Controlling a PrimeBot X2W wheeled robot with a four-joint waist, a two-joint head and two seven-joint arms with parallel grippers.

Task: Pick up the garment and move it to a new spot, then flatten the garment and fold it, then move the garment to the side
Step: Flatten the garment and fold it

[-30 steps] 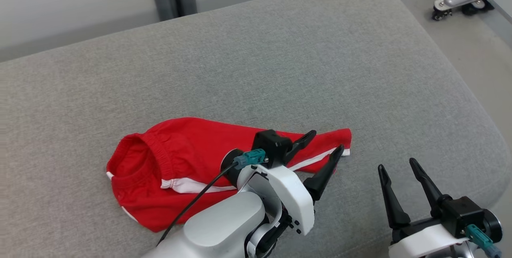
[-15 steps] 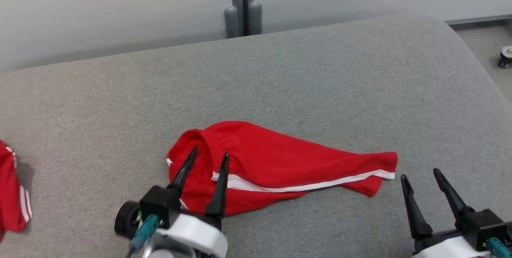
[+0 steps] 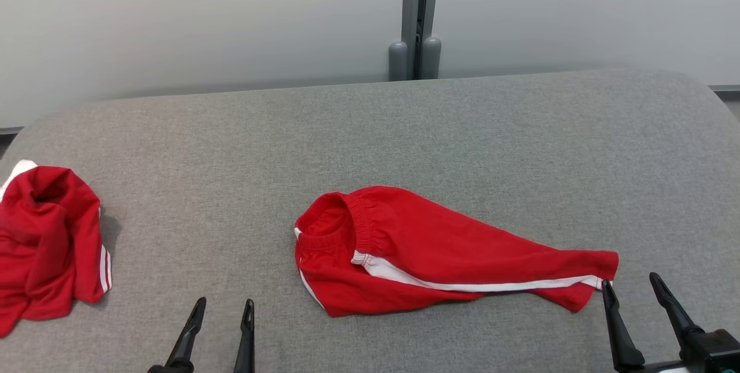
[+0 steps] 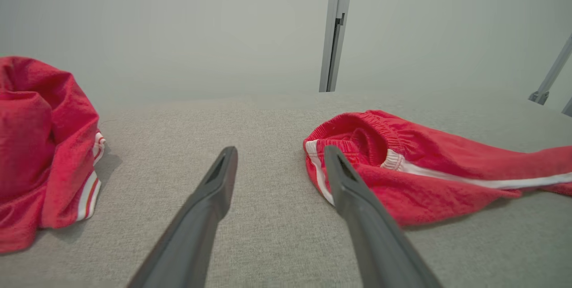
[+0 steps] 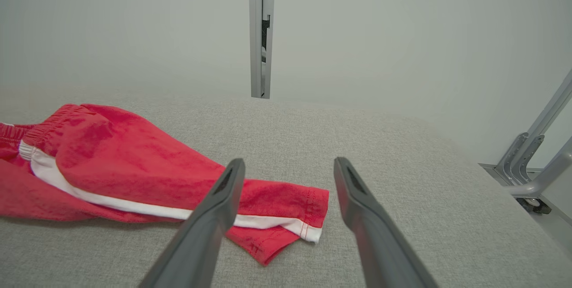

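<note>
You're looking at a lab or robot test bay here, not somebody's living room, far as I can tell. The padded grey fabric surface could pass for a sofa seat, but right behind it you've got plain pale partition panels joined by a bare metal post with two grey cylinders at its foot. Off the right end there's a bare grey floor and a slanted metal frame. A red garment and a second red heap just lie on the fabric.
</note>
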